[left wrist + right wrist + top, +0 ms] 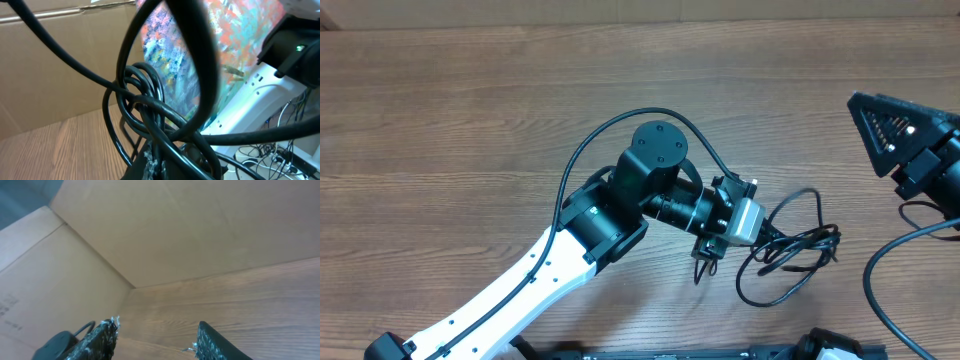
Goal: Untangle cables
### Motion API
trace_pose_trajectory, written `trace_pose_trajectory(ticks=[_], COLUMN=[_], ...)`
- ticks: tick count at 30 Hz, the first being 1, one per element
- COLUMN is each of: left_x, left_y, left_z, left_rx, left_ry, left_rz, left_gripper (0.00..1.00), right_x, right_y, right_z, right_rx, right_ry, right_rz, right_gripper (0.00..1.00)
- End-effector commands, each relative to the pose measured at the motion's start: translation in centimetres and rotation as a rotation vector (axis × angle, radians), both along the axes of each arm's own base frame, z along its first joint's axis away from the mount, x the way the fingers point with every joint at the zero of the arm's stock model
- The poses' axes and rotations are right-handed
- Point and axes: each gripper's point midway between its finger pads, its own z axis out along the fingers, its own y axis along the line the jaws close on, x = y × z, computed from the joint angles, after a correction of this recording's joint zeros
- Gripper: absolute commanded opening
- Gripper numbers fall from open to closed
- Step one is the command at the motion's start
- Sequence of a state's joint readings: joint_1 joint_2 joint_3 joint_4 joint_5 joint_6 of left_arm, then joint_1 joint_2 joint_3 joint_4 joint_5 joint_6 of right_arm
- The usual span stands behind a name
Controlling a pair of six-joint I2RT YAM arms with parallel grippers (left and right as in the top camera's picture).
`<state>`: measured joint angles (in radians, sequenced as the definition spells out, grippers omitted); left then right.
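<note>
The thin, glossy black round-section cables (790, 250) sit as a loose tangle of overlapping loops toward the near edge of the counter (470, 100), right of its middle. One loop rises toward the far edge and a wider one sags toward the near edge. The counter is brown wood-grain laminate with long horizontal streaks and a matt finish. Plain tan cardboard walls (200, 225) close it in at the far edge, meeting in a creased corner in the right wrist view.

The left tool (760, 238) reaches in from the near-left corner on a white arm with black cylindrical joints and a small grey camera box (746, 220). A thicker black wire (620, 125) arches over that arm. The tool's jaws are fully closed. In the left wrist view (155, 167) the cables run straight down into the rough, speckled pads and fan upward in several stacked coils (145, 95), so the tool grips the bundle at its left side. Behind them hangs a mottled sheet of orange, teal and blue (240, 40).

The right tool (888, 125) hovers near the right edge, well apart from the cables, showing as a black triangular finger from above. In its own camera the two dark, gritty-edged fingers (100, 340) stand partly apart (156, 326). Only bare wood shows between them, and they touch nothing.
</note>
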<state>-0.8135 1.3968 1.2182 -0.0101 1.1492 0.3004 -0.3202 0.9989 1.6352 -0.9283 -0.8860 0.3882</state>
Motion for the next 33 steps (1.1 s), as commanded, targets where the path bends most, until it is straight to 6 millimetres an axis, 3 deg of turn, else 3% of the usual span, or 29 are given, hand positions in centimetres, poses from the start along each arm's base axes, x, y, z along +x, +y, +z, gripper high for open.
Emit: trace_pose_trajectory(ticks=[1, 9, 13, 16, 26, 33], left_x=[-1.1, 0.4, 2.2, 2.7, 2.3, 3.3], left_y=[0.7, 2.0, 4.3, 4.9, 3.9, 3.5], left_z=[1.0, 1.3, 1.6, 1.6, 2.0, 1.9], left_rx=[-0.047, -0.038, -0.024, -0.027, -0.049, -0.037], left_ry=[-0.056, -0.006, 0.063, 0.065, 0.025, 0.039], left_rz=[-0.054, -0.042, -0.047, -0.042, -0.035, 0.032], left_gripper=[0.04, 0.04, 0.04, 0.04, 0.04, 0.04], right_x=[-0.7, -0.5, -1.3, -2.2, -5.5, -6.0], right_y=[0.7, -0.4, 0.0, 1.0, 3.5, 3.9], right_z=[0.3, -2.5, -4.1, -4.6, -6.2, -6.4], right_rx=[0.017, -0.131, -0.256, -0.312, -0.448, -0.456], right_ry=[-0.003, 0.027, 0.007, -0.037, -0.17, -0.183], right_rz=[0.039, -0.01, 0.049, 0.139, 0.377, 0.407], right_gripper=[0.5, 0.59, 0.61, 0.61, 0.69, 0.73])
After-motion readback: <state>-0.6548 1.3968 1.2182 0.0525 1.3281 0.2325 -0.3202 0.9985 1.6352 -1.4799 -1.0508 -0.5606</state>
